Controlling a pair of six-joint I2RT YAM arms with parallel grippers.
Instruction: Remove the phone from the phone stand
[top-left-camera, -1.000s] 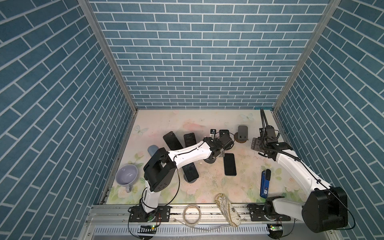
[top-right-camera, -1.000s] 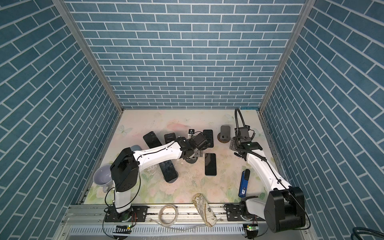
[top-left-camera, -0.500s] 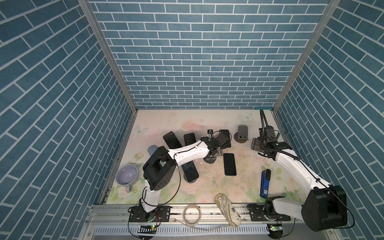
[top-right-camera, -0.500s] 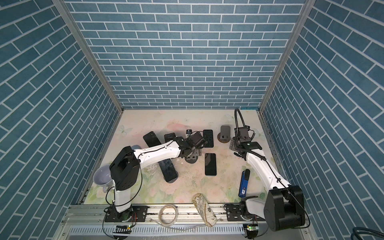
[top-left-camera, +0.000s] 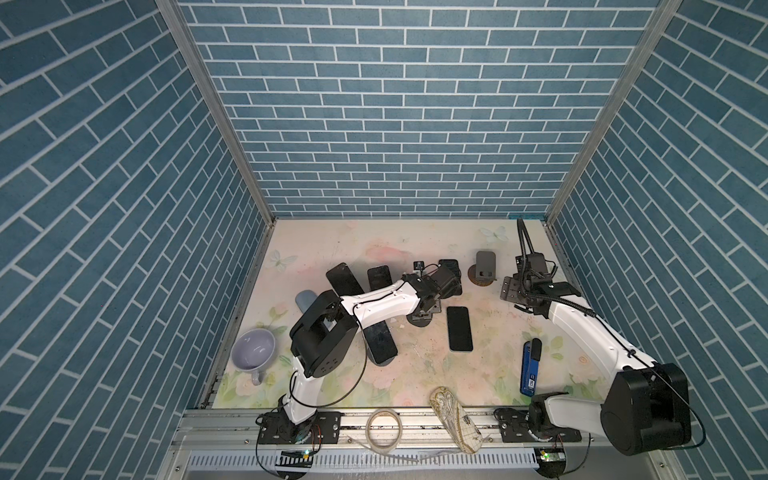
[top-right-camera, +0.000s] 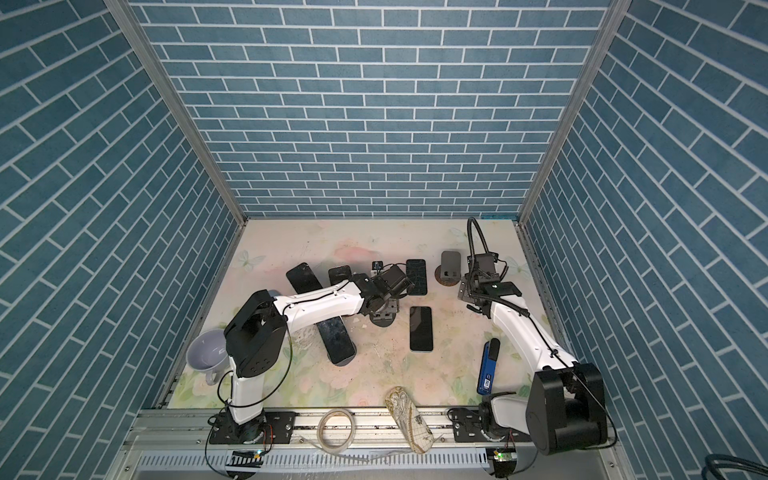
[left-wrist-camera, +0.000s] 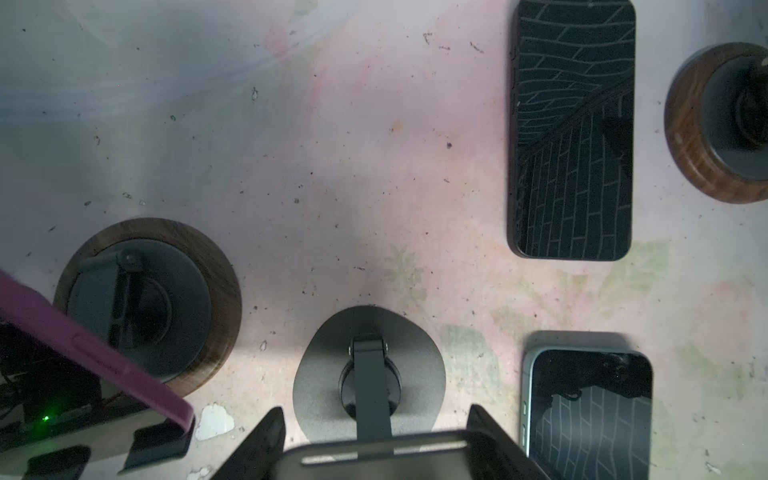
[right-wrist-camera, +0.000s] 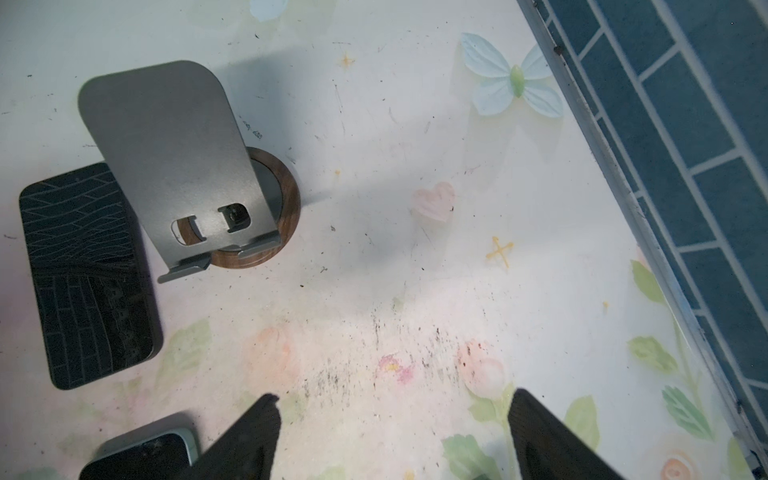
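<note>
Clock face: you read it in the top views, centred on the grey phone stand (top-left-camera: 420, 319), with 12 toward the back wall.
Left gripper: your left gripper (left-wrist-camera: 376, 411) was still closing over the grey phone (left-wrist-camera: 374, 453) stand.
Phone: you could not tell whether one rested on the grey phone stand's cradle.
Right gripper: your right gripper (right-wrist-camera: 395, 397) hung with its jaws wide apart and nothing between them. It was over bare mat (right-wrist-camera: 415, 291) between 2 and 3 o'clock, well apart from the grey stand.
Stands: you had at least four. One was the grey one. Another had a grey round base, under the phone at 8 o'clock. One was a wood-based stand (left-wrist-camera: 147, 303) with a purple-cased phone (left-wrist-camera: 95, 353) propped over it. The last was a bare wood-based stand (top-left-camera: 484, 270) at 2 o'clock.
Other phones: you had four.
- A brick-reflecting phone (top-right-camera: 416, 274) lay at 1 o'clock.
- A green-edged phone (top-left-camera: 460, 329) lay at about 3 o'clock.
- A phone under the left forearm (top-left-camera: 382, 349) lay at 8 o'clock.
- A black phone (top-left-camera: 343, 279) lay at 10 o'clock.
Fifth dark phone: one more (top-left-camera: 378, 276) lay just beside the black phone. You could not tell whether it was the purple-cased one.
Mug: one lavender mug (top-left-camera: 253, 353) stood at 9 o'clock, near the left wall.
Blue tool: one blue-and-black tool (top-left-camera: 530, 370) lay at 4 o'clock.
Pouch: one patterned pouch (top-left-camera: 457, 419) lay across the front rail (top-left-camera: 415, 436), toward 6 o'clock.
</note>
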